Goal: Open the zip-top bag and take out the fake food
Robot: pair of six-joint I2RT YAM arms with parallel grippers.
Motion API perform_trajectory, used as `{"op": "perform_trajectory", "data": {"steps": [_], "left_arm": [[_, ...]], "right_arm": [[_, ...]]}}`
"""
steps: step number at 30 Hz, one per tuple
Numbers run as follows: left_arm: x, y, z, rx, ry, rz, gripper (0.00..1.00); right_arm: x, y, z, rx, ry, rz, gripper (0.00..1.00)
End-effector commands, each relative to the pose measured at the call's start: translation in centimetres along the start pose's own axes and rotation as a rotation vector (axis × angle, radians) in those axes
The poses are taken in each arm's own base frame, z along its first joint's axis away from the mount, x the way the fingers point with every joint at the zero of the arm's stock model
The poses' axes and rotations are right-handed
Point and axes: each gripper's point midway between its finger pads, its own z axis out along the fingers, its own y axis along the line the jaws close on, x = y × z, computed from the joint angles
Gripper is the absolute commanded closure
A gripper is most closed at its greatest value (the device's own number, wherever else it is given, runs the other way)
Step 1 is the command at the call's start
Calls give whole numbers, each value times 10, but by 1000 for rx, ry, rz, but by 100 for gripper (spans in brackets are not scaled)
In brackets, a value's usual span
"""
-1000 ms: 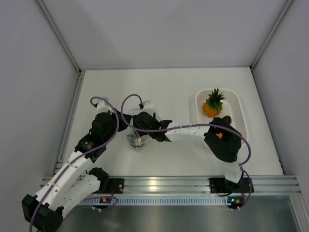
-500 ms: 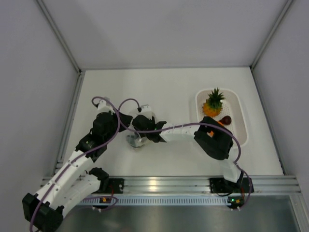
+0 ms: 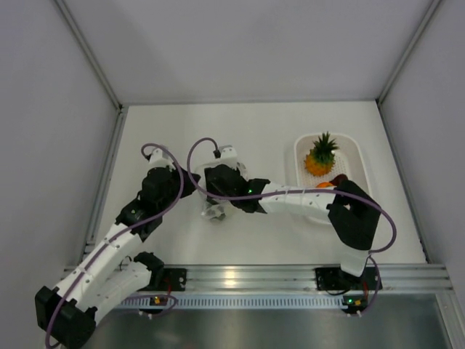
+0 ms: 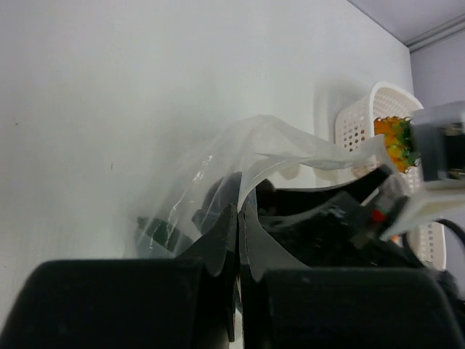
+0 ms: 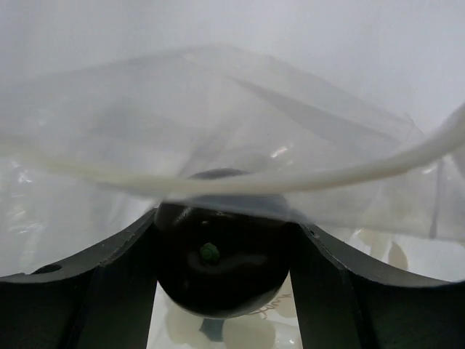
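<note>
Now shut left gripper (image 4: 238,218) pinches limp clear crinkly plastic zip-top bag (image 4: 218,160) by its rim; part-spread right gripper (image 5: 221,243) clasps likely hard, slick dark round toy food (image 5: 218,287).

White perforated basket (image 3: 361,161) on table (image 3: 254,127)

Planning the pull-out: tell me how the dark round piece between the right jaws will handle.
Round and glossy, the dark round piece will probably roll or slip if pinched off-centre. It looks like moulded plastic, so it is likely stiff and light. The zip-top bag film drapes over it and may drag as it comes out.
</note>
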Motion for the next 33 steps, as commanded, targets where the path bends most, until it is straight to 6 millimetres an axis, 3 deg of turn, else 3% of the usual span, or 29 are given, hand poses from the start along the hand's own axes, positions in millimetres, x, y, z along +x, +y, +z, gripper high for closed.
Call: {"op": "perform_trajectory", "data": {"steps": [1, 7, 12, 18, 33], "left_arm": [[-13, -20, 2, 55, -15, 25, 100], [-23, -39, -5, 127, -21, 48, 100], [-30, -58, -17, 210, -27, 100, 100], [-44, -77, -31, 288, -54, 191, 100], [-38, -40, 2, 70, -35, 146, 100]], "right_arm": [[-42, 21, -41, -60, -117, -1, 54], [-63, 33, -64, -96, -116, -64, 54], [-61, 45, -66, -135, -60, -184, 56], [-72, 57, -84, -185, -51, -282, 57], [-124, 35, -172, -290, -228, -199, 57]]}}
